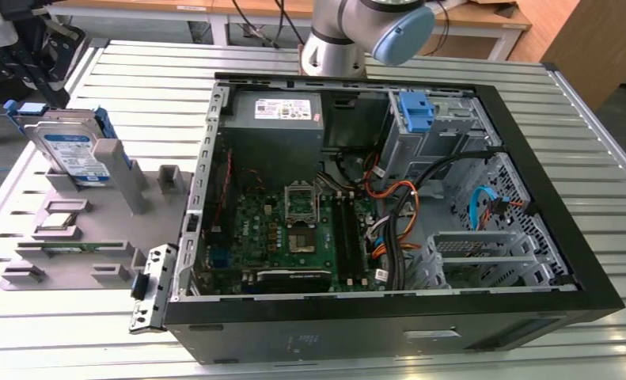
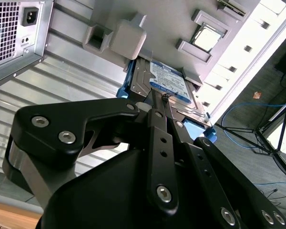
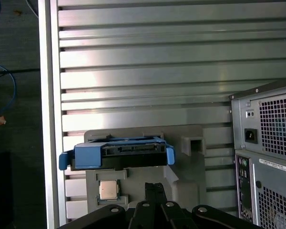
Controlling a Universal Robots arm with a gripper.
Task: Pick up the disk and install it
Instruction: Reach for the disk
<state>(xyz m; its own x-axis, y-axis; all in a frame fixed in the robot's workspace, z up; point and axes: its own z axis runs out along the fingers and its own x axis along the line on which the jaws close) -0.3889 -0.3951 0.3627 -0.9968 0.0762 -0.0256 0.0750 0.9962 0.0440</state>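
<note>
Disk stands on edge in grey holder at slatted surface's edge, exterior view's left; hand, fingers pressed together and empty, aims at it without contact; open computer case mid-surface.

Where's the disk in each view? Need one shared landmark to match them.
Exterior view: the disk stands upright in the grey holder at the exterior view's left, outside the computer case.
Second wrist view: disk shows its label, just past the claw.
First wrist view: disk edge-on, blue rails at both ends, beyond the claw.
Shared landmark: the grey holder carrying it.
</note>
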